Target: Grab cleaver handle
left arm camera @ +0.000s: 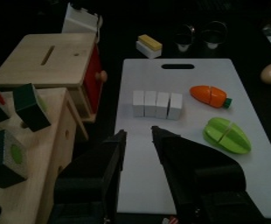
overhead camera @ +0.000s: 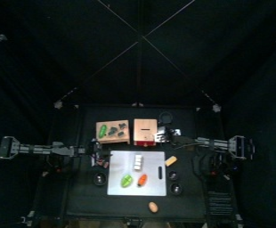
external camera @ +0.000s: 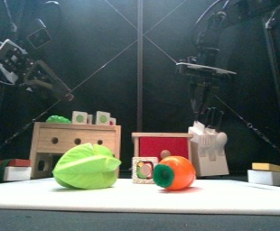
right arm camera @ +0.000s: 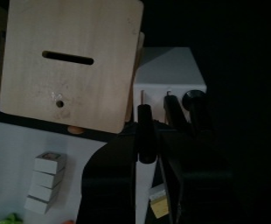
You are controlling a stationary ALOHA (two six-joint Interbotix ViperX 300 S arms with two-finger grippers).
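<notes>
We are holding the right fingers [external camera: 203, 106] above the white knife block [external camera: 208, 150], which is standing at the back right of the surface [external camera: 227, 197], beside the red box [external camera: 161, 144]. The cleaver handle [right arm camera: 197, 105] is sitting in that block: three dark handles are sticking up out of its top side by side, and we are judging the thickest one to be the cleaver's, though the pictures are not making that certain.

The handle's long axis is running upright, out of the block and towards the right fingers [right arm camera: 144, 131]. In the right wrist view it is lying a little ahead of them and off to the side of the thinner handles [right arm camera: 170, 107], near but apart. So we are expecting a short sideways shift and a descent along that axis. These fingers are partly parted.

The left fingers [left arm camera: 112, 153] are resting spread apart over the near end of the cutting board [left arm camera: 254, 114], well apart from the block, so the right arm is the nearer one.
</notes>
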